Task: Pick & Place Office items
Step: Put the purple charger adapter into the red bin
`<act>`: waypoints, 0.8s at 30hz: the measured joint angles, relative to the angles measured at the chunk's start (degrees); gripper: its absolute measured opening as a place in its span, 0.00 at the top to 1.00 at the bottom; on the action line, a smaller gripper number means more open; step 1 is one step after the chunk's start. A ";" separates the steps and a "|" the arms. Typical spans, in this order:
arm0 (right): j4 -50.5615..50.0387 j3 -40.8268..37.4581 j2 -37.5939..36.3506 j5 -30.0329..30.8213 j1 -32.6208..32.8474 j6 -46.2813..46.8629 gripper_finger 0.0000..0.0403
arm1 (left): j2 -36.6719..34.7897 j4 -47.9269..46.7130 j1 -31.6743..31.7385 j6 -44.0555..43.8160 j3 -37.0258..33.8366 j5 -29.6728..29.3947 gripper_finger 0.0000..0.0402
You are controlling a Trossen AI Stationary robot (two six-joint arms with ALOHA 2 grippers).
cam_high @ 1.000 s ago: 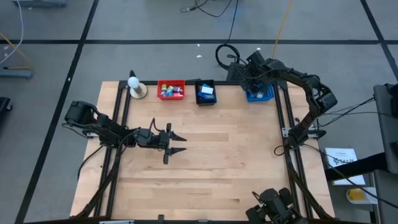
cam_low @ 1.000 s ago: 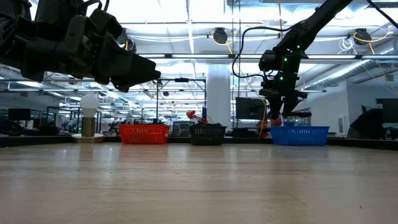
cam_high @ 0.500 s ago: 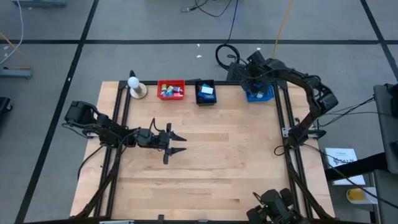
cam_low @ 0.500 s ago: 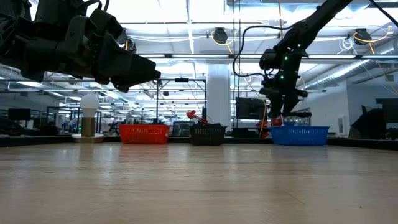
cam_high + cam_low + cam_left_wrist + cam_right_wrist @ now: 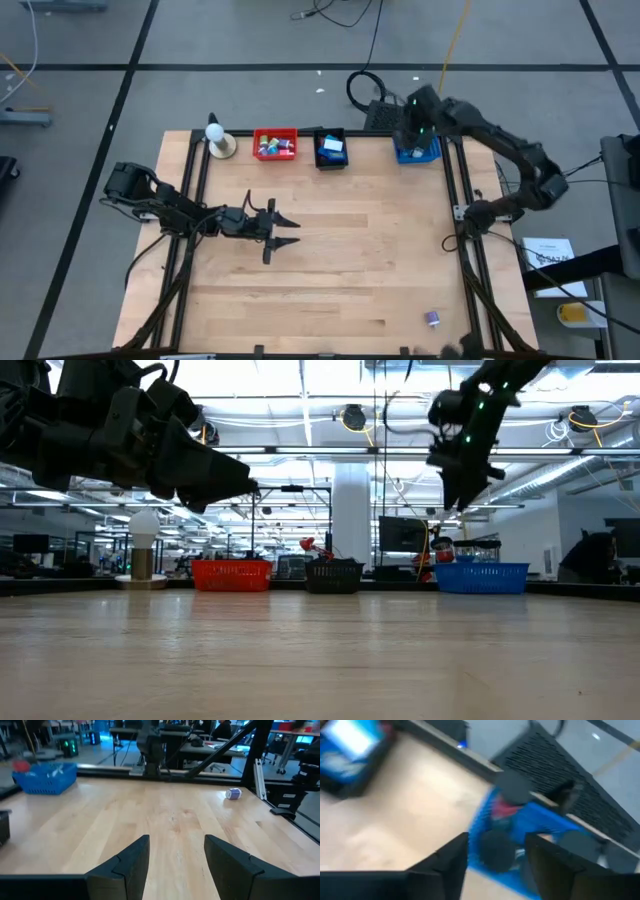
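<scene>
My right gripper (image 5: 413, 136) hangs open above the blue bin (image 5: 420, 152) at the table's far right; in its blurred wrist view (image 5: 496, 840) a red piece (image 5: 505, 810) and dark round pieces (image 5: 495, 851) lie in that bin. In the low view it (image 5: 462, 502) is well above the bin's rim (image 5: 482, 570). My left gripper (image 5: 294, 230) waits open over the table's left middle, touching nothing. A small purple piece (image 5: 432, 319) lies on the wood near the near right corner, also in the left wrist view (image 5: 233, 793).
Along the far edge stand a red bin (image 5: 275, 144) with coloured pieces, a black bin (image 5: 331, 150) with blue pieces, and a white ball on a tan base (image 5: 217, 140). Black frame rails (image 5: 455, 200) run down both table sides. Bare wood lies between the arms.
My right gripper has risen straight up from just above the blue bin, and its arm's elbow has swung toward the table's right. My left arm has kept still.
</scene>
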 joint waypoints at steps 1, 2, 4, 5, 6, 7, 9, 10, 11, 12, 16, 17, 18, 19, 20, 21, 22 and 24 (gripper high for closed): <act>-0.02 -1.06 -1.72 0.09 2.08 0.70 0.56 | 0.00 -0.66 0.00 -0.95 0.06 -0.01 0.51; 0.62 -2.58 -3.52 0.44 4.65 1.31 0.60 | 0.00 -1.45 0.00 -1.82 0.32 -0.03 0.52; 5.10 -7.02 -7.26 1.48 10.94 2.48 0.71 | 0.00 -2.80 -0.09 -2.07 1.09 -0.61 0.55; 9.07 -10.07 -9.11 2.19 14.22 3.27 0.76 | 0.00 -3.02 -0.33 -1.23 1.29 -1.02 0.58; 13.44 -13.34 -10.92 2.24 17.44 4.03 0.82 | 0.03 -3.05 -0.60 -0.08 1.52 -1.33 0.62; 18.37 -16.90 -12.73 2.17 20.67 4.82 0.87 | 0.45 -2.86 -0.76 1.20 1.83 -1.48 0.66; 29.55 -23.90 -15.78 2.18 27.08 7.19 0.96 | 1.40 -1.86 -1.04 2.66 2.16 -1.75 0.77; 35.43 -27.32 -17.02 2.21 30.28 8.49 0.98 | 1.99 -0.99 -1.11 2.81 2.14 -2.24 0.84; 40.82 -30.46 -17.90 2.37 33.21 9.76 0.98 | 3.02 0.77 -1.06 2.93 2.20 -2.61 0.90; 45.17 -33.02 -18.44 2.94 36.18 10.90 0.97 | 4.17 2.41 -0.91 3.14 2.27 -2.95 0.95; 50.84 -37.71 -18.25 15.40 47.03 14.99 0.99 | 9.61 8.45 0.04 3.88 3.43 -2.69 0.95; 50.47 -37.81 -17.65 19.55 49.39 15.66 0.99 | 10.66 8.84 0.38 3.90 3.93 -2.50 0.95; 50.56 -37.81 -16.91 22.69 51.53 16.32 1.00 | 11.85 8.84 0.73 3.87 4.70 -2.48 0.95; 50.13 -37.49 -16.17 24.72 53.40 17.10 1.00 | 13.11 8.67 1.10 3.76 6.02 -2.12 0.94; 49.00 -36.77 -15.56 26.01 55.09 18.03 1.00 | 14.16 8.46 1.41 3.65 7.03 -1.47 0.94; 47.73 -35.76 -14.90 26.88 56.80 19.24 1.00 | 14.98 7.85 1.68 3.48 7.91 -0.63 0.94; 46.73 -34.57 -14.04 28.10 58.48 20.49 1.00 | 15.75 7.32 1.85 3.37 9.01 0.13 0.94; 42.43 -31.95 -12.35 30.08 62.02 23.27 1.00 | 17.11 6.94 2.01 3.13 11.01 1.46 0.94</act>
